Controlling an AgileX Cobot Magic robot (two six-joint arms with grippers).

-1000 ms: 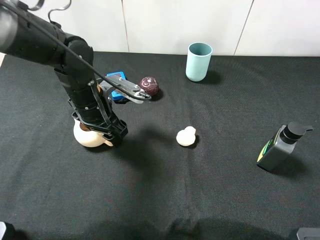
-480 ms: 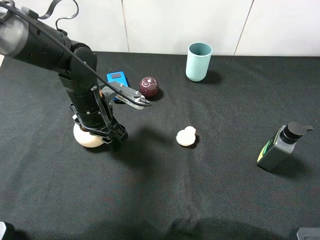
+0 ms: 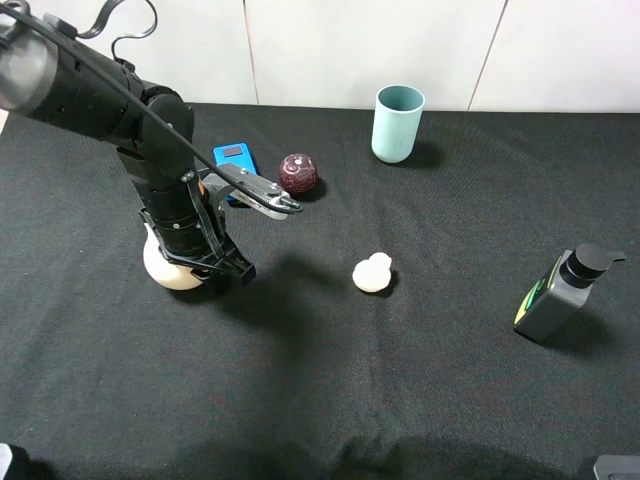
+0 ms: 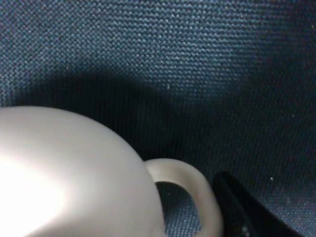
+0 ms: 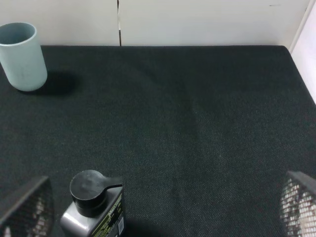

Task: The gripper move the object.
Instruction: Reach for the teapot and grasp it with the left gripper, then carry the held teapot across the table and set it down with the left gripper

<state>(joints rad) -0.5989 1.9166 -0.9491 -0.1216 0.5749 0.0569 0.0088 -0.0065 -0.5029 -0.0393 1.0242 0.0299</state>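
The object, a round cream teapot (image 3: pixel 168 272), sits on the black cloth at the left, mostly hidden under my left arm. My left gripper (image 3: pixel 208 270) points down on its right side and is shut on it at the loop handle. The left wrist view shows the teapot's body (image 4: pixel 69 168) and its handle (image 4: pixel 197 182) at the lower left, with one black finger (image 4: pixel 242 215) pressed against the handle's outer side. The other finger is hidden. My right gripper (image 5: pixel 160 210) hangs open over the right part of the table, holding nothing.
A light-blue cup (image 3: pixel 398 122) stands at the back. A white gourd-shaped lump (image 3: pixel 372 272) lies mid-table. A dark red ball (image 3: pixel 298 172) and a blue device (image 3: pixel 233 155) lie behind the left arm. A grey pump bottle (image 3: pixel 560 295) stands at the right.
My left gripper has closed onto the teapot's handle. The left arm and the teapot stayed about where they were.
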